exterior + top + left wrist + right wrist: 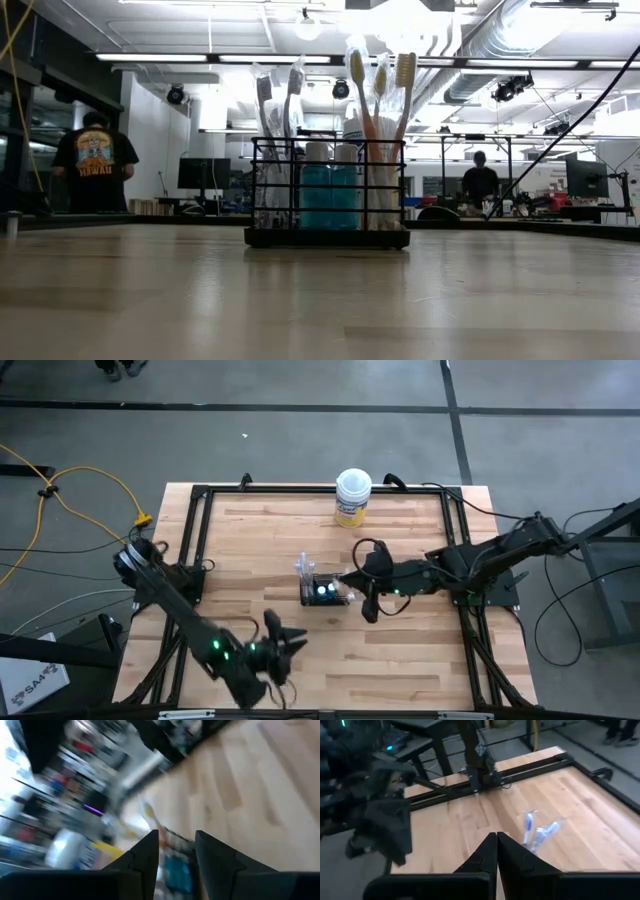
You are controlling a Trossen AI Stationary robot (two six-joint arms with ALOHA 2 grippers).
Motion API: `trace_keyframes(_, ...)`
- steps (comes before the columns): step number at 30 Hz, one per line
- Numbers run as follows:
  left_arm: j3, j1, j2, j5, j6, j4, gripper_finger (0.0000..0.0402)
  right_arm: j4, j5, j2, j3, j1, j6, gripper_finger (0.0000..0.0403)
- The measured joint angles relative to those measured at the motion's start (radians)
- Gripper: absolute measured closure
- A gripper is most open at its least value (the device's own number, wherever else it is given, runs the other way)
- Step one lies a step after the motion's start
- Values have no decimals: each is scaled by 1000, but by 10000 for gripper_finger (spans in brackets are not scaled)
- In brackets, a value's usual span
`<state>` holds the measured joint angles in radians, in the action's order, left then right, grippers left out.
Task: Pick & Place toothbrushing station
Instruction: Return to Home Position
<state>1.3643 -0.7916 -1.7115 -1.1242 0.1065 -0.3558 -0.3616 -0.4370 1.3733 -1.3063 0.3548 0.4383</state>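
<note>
The toothbrushing station (pixel 325 592) is a small black wire-mesh holder (pixel 327 190). Its base stands on the wooden table near the middle. Pale toothbrushes (pixel 378 100) stand upright in it, and two teal white-capped tubes (pixel 330 190) sit between them. My right gripper (pixel 352 582) is shut, just right of the holder and above it. Its wrist view (pixel 496 840) shows the wrapped brush heads (pixel 536 830) beyond the fingertips. It does not show in the low view. My left gripper (pixel 290 643) is open near the front edge. The teal tubes (pixel 176 870) show between its fingers.
A white-lidded yellow round tub (pixel 352 497) stands at the table's far edge. A black frame (pixel 200 540) runs around the tabletop. Bare wood lies left and right of the holder. Two people (pixel 95 160) (pixel 480 182) stand in the room beyond the table.
</note>
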Motion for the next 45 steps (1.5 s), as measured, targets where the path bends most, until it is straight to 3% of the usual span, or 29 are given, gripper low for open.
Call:
trace_keyframes(3, -4, 42, 82, 157, -163, -165, 280, -19, -62, -7, 0, 26, 0, 401)
trace_keyframes(6, -31, 74, 145, 205, -230, -214, 280, -28, -153, -16, 31, 53, 1, 401)
trace_keyframes(8, -58, 82, 182, 187, -242, -211, 280, -19, -205, -30, 66, 65, 13, 401)
trace_keyframes(14, -193, 82, 312, 2, -345, -205, 280, 33, -298, -121, 242, 70, 88, 401)
trace_keyframes(18, -327, 86, 419, -29, -421, -181, 280, 170, -301, -225, 403, 71, 91, 401)
trace_keyframes(22, -427, 84, 513, -9, -422, -129, 280, 315, -292, -325, 554, 71, 74, 401)
trace_keyframes(32, -608, 161, 698, 124, -366, -65, 280, 442, -290, -490, 777, 68, 36, 401)
trace_keyframes(36, -733, 253, 771, 199, -265, 113, 280, 496, -290, -533, 843, 68, 28, 401)
trace_keyframes(41, -910, 413, 874, 385, -144, 356, 280, 512, -290, -564, 900, 68, 25, 401)
trace_keyframes(45, -996, 529, 963, 442, -130, 394, 280, 526, -290, -588, 949, 68, 26, 401)
